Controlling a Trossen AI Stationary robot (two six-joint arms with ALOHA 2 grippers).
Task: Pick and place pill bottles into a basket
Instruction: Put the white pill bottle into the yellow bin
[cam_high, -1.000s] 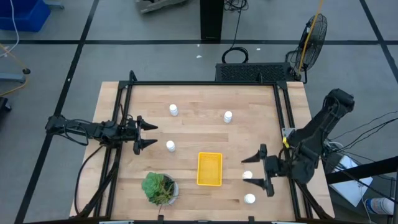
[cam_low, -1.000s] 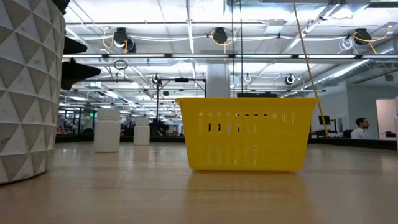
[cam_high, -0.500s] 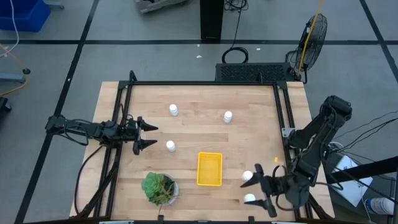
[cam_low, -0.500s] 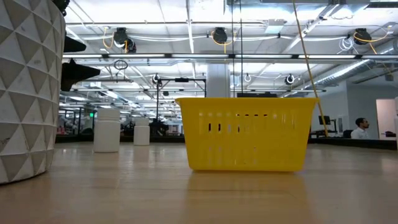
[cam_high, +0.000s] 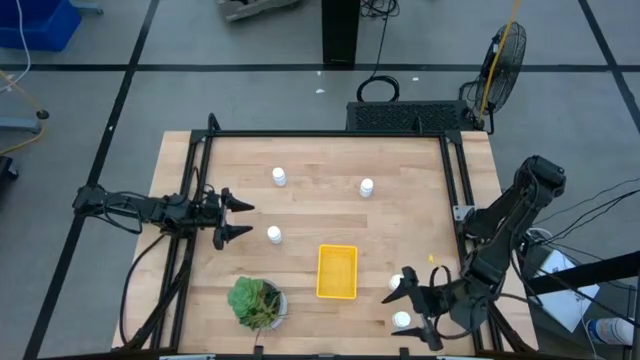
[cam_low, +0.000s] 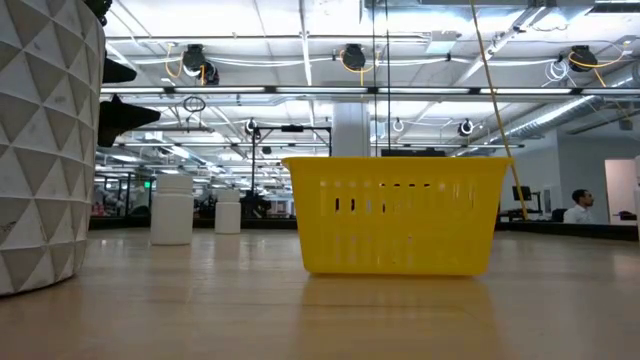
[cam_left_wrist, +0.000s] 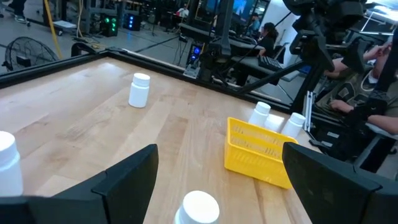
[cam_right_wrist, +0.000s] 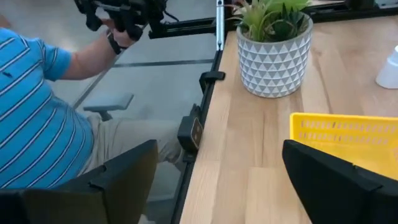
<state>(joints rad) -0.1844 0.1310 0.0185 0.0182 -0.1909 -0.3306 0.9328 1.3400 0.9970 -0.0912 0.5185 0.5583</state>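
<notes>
Jaws of my right gripper (cam_high: 413, 304) are standing wide apart at the desk's (cam_high: 320, 205) near right corner, hanging between two pill bottles: one (cam_high: 397, 283) just beside the basket's right edge, another (cam_high: 401, 320) nearer the desk's front rim. Nothing is lying between the fingers; I am judging this as the approach to one of those two, which one I cannot tell. Jaws of my left gripper (cam_high: 232, 216) are likewise spread and empty, waiting at the left side with a third bottle (cam_high: 274, 234) just beyond the fingertips. Two more bottles (cam_high: 279, 176) (cam_high: 367, 187) are standing upright toward the far side, well apart from both arms. Basket (cam_high: 337, 271), yellow, is sitting empty near the front centre, within reach of either arm. Potted plant (cam_high: 256, 302) is standing to its left, not part of the job. Person in a striped shirt (cam_right_wrist: 37, 106) is sitting beyond the desk's edge.
</notes>
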